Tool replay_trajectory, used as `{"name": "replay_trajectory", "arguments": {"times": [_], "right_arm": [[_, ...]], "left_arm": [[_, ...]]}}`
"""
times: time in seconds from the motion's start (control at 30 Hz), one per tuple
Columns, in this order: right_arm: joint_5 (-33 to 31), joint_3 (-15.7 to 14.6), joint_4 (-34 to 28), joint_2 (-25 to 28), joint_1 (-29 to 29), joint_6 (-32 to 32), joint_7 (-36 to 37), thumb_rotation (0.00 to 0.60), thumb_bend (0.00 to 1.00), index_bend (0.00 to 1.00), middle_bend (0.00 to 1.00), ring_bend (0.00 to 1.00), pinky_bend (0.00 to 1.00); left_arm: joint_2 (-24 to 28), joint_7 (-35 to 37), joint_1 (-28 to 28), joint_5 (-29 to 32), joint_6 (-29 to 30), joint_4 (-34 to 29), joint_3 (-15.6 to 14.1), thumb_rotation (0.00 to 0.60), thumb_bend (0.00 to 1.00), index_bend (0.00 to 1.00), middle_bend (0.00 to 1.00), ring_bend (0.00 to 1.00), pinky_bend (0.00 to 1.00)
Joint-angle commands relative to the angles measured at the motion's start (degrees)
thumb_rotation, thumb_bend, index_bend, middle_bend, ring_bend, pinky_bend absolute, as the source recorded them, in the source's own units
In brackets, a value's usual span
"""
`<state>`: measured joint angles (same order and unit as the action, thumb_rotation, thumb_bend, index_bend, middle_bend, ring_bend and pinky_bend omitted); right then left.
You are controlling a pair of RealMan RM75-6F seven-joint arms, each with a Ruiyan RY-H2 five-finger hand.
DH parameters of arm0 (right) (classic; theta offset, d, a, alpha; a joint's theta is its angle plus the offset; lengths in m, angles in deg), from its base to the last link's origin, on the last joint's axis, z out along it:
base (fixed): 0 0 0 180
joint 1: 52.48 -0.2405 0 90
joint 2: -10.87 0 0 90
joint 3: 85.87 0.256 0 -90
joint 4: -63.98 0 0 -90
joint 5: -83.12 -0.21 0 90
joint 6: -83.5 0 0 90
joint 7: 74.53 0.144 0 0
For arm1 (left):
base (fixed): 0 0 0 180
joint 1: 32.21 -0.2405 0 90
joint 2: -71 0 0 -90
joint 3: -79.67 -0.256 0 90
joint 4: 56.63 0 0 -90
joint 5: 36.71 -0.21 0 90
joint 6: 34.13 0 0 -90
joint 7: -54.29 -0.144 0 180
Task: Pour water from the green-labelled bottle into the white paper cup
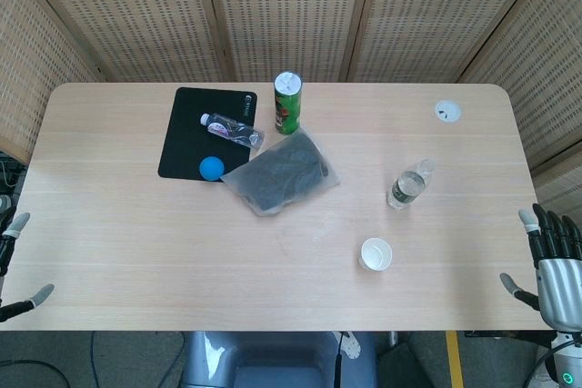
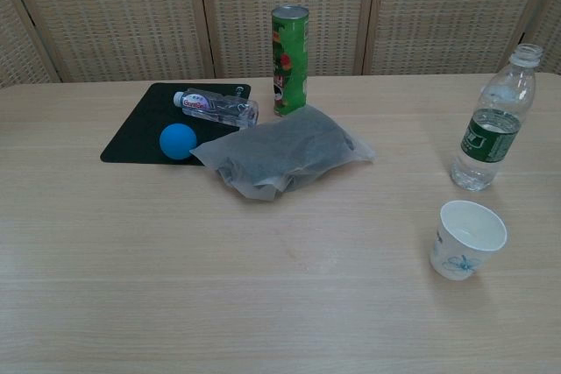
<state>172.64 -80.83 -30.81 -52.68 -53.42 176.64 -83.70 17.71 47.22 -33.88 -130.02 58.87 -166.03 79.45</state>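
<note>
— Step now? Reach for the green-labelled bottle (image 2: 493,124), upright toward the surface's (image 1: 136,252) right edge, capped; grip at the label, keep it level. White paper cup (image 2: 467,239) just nearer the front edge.

— Hands? Right hand (image 1: 552,265) spread, empty, off the right edge; left hand (image 1: 18,265) likewise empty.

— Count? Two bottles, one cup.

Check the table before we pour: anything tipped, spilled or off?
No spill shows. The green-labelled bottle stands upright with its cap on, next to the upright white paper cup. One oddity: a small clear bottle lies on its side on the black mat.
</note>
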Motion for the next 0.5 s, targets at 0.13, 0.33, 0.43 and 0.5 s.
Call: {"name": "replay_trajectory", "arguments": {"times": [0.13, 0.33, 0.43, 0.5], "right_arm": [[-0.01, -0.08, 0.07, 0.08, -0.20, -0.49, 0.33, 0.600, 0.00, 0.00, 0.00, 0.00, 0.00], [-3.38, 1.63, 4.18, 0.24, -5.28, -9.95, 12.56, 0.600, 0.00, 0.00, 0.00, 0.00, 0.00], [-3.65, 1.76, 9.19, -0.26, -8.76, -16.28, 21.83, 0.600, 0.00, 0.00, 0.00, 0.00, 0.00], [-4.21, 1.89, 12.27, -0.84, -11.17, -20.83, 29.18, 0.600, 0.00, 0.00, 0.00, 0.00, 0.00]], "left_arm": [[-0.12, -0.19, 0.00, 0.04, -0.10, 0.06, -0.03, 0.600, 0.12, 0.00, 0.00, 0.00, 0.00], [-0.51, -1.17, 0.55, 0.83, -0.97, -0.14, 0.42, 0.600, 0.13, 0.00, 0.00, 0.00, 0.00], [-0.62, -1.54, 0.70, 1.37, -1.07, -0.39, 0.74, 0.600, 0.12, 0.00, 0.00, 0.00, 0.00], [-0.72, -1.79, 0.85, 1.93, -1.30, -0.52, 0.98, 0.600, 0.12, 0.00, 0.00, 0.00, 0.00]]}}
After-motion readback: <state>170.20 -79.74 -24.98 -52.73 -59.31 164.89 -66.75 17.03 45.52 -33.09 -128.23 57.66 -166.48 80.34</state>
